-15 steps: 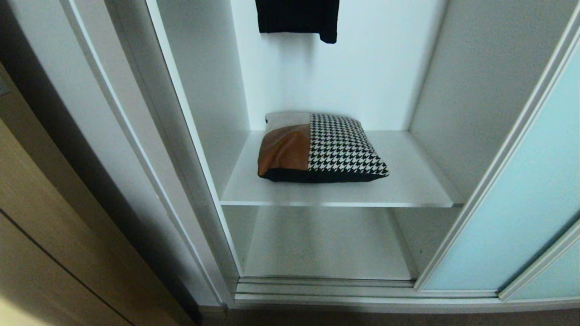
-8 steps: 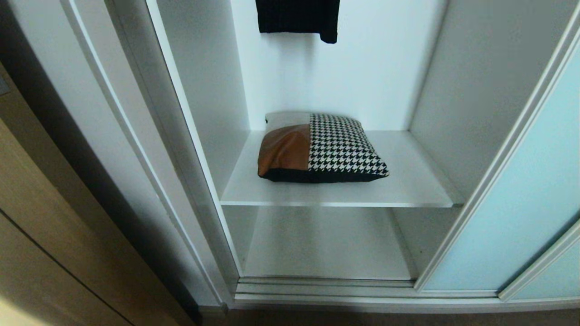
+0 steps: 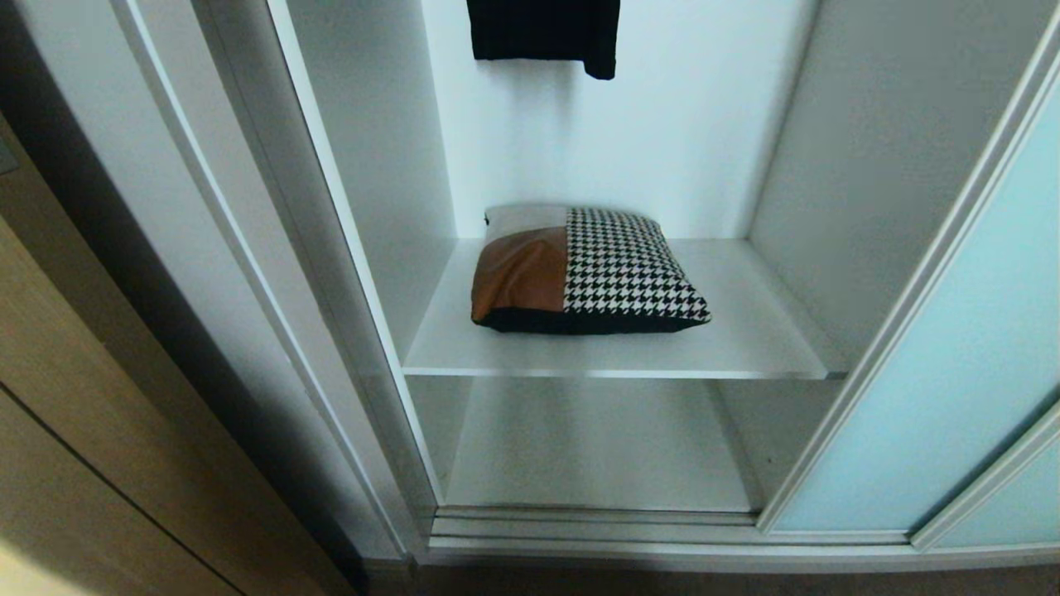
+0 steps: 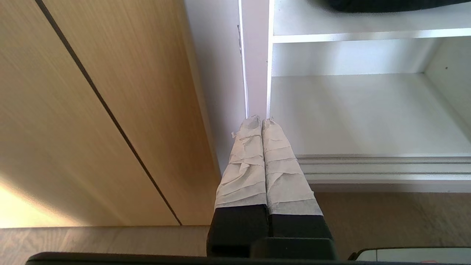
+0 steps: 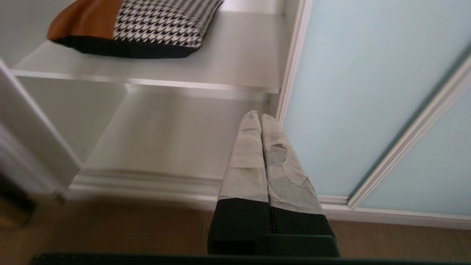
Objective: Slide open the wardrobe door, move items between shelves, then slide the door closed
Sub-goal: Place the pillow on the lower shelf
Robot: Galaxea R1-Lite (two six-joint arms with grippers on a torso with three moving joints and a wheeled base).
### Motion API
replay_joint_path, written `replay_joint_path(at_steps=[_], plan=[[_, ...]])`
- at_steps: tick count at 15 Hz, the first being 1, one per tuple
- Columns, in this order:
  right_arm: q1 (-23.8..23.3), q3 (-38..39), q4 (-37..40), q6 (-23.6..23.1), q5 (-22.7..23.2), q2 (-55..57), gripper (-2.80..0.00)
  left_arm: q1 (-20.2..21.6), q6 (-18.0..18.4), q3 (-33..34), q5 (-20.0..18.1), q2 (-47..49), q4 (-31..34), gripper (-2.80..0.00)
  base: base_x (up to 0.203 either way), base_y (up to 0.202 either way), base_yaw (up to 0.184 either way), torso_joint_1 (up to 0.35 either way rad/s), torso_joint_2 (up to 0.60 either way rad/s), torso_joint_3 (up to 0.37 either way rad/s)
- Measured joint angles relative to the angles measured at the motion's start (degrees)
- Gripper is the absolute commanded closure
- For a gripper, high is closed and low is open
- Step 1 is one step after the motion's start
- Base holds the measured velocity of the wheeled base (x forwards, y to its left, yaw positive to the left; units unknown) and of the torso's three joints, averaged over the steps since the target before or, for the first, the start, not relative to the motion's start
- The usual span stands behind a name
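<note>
Wood door [image 3: 74,430] left, brown floor [image 4: 386,217].

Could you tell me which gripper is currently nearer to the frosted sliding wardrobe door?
Right. The right gripper hangs just beside the sliding wardrobe door; the left gripper is by the wooden door, across the opening.

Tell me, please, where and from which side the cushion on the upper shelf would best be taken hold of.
Probably the cushion's front edge, where the black back shows as a band, approached straight in through the open front. It lies flat on the shelf, its front edge nearest the opening, with side walls left and right. The soft edge should pinch easily. Both the right claw and left claw are shut, so the working one must open first.
</note>
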Motion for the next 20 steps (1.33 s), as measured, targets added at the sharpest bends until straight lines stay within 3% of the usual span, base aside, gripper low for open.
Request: replay_joint_path(at_steps=[5, 12, 17, 20], plan=[[1.14, -14.81, 2.81, 1.94, 3.80, 20.88, 0.00, 0.00, -0.04, 0.00, -0.04, 0.00, 0.00, 0.00, 0.000, 0.000, 0.000, 0.000, 0.00, 0.000], [3.94, -33.22, 3.12, 12.69, 11.14, 52.52, 0.00, 0.00, -0.01, 0.00, -0.02, 0.00, 0.01, 0.00, 0.000, 0.000, 0.000, 0.000, 0.00, 0.000], [6.31, -44.31, 2.83, 20.30, 13.39, 71.98, 0.00, 0.00, -0.04, 0.00, -0.02, 0.00, 0.02, 0.00, 0.000, 0.000, 0.000, 0.000, 0.00, 0.000], [6.75, -54.92, 2.88, 23.17, 13.88, 83.95, 0.00, 0.00, -0.05, 0.00, -0.06, 0.00, 0.02, 0.00, 0.000, 0.000, 0.000, 0.000, 0.00, 0.000]])
